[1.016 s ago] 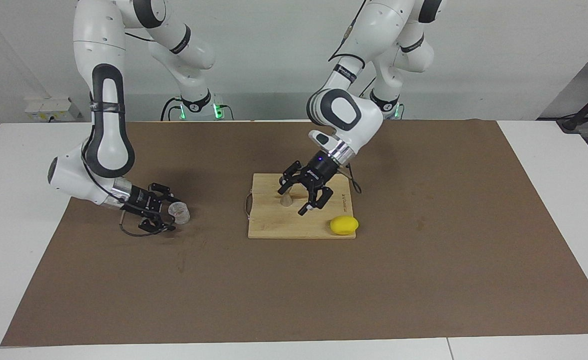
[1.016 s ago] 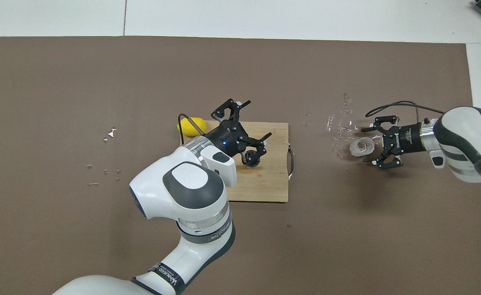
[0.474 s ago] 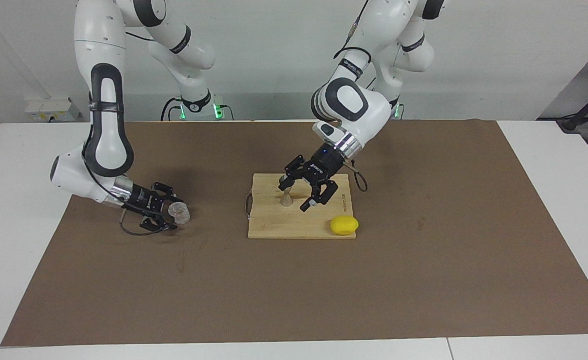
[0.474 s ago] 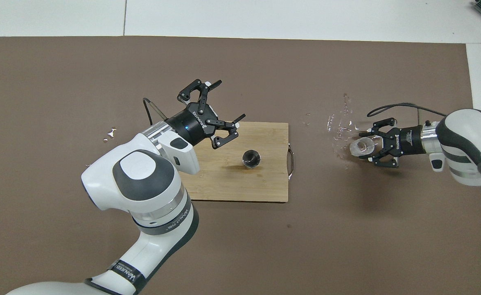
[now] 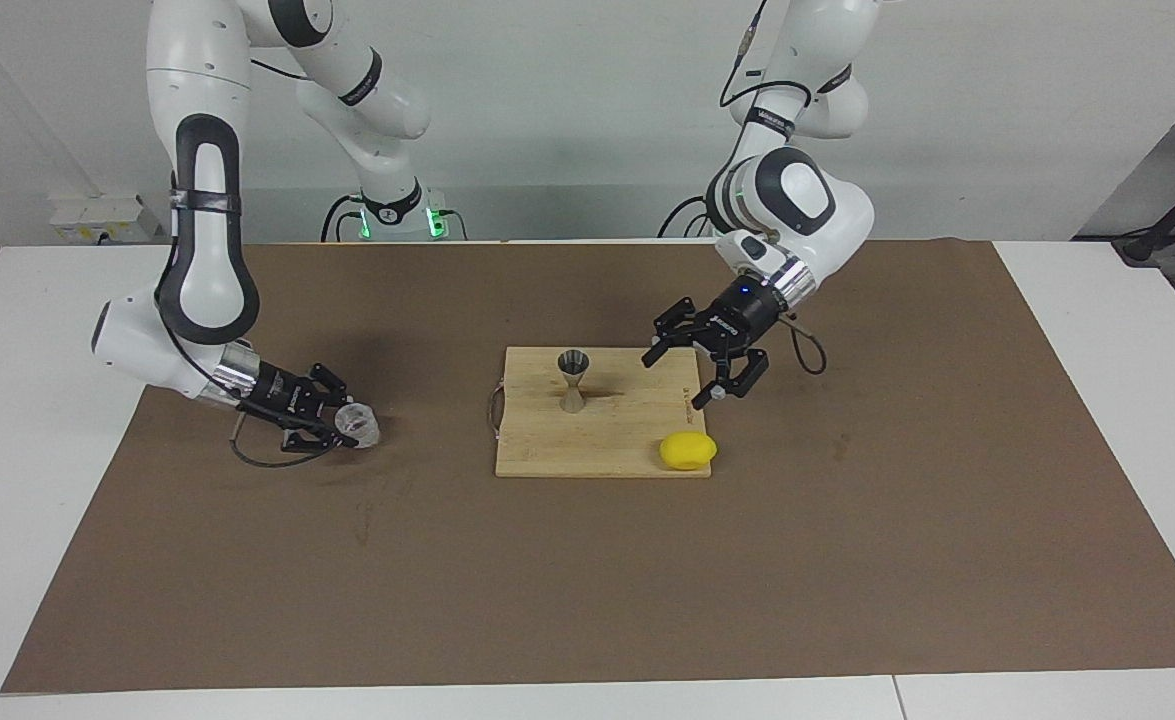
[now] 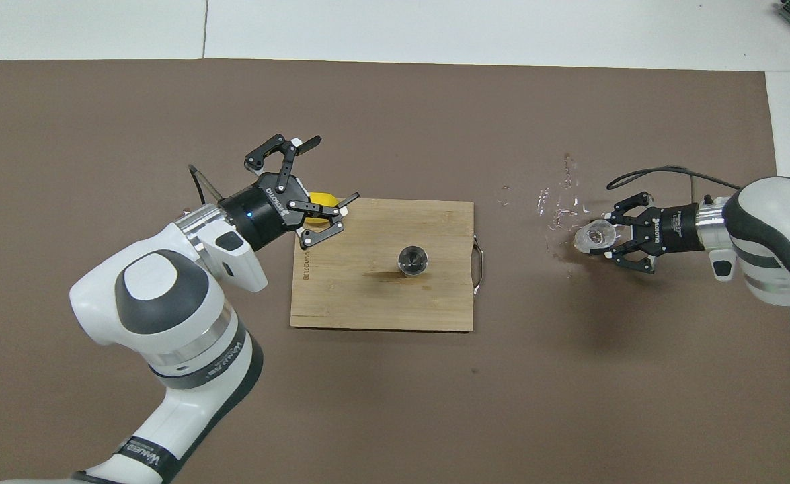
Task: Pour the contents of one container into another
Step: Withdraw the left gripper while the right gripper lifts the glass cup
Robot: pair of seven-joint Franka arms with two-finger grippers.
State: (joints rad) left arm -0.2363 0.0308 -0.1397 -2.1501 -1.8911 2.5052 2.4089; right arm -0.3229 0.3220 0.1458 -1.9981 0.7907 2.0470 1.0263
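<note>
Cup (image 5: 359, 426) sat on the mat toward the right arm's end of the table, at about nine o'clock from the board (image 5: 547, 455) in the facing view, with the right gripper (image 5: 332, 430) clamped on it down low. Grasp step, by my read; next comes a lift and a carry over to the jigger (image 5: 574, 379), which stood upright near the board's middle. The left gripper (image 5: 712, 375), fingers apart, hung over the board's edge at three o'clock of the jigger, a lemon (image 5: 688, 451) at the board's corner. Cup's contents: can't tell; droplets (image 6: 556, 215) glistened around it. Jigger's inside looked dark
</note>
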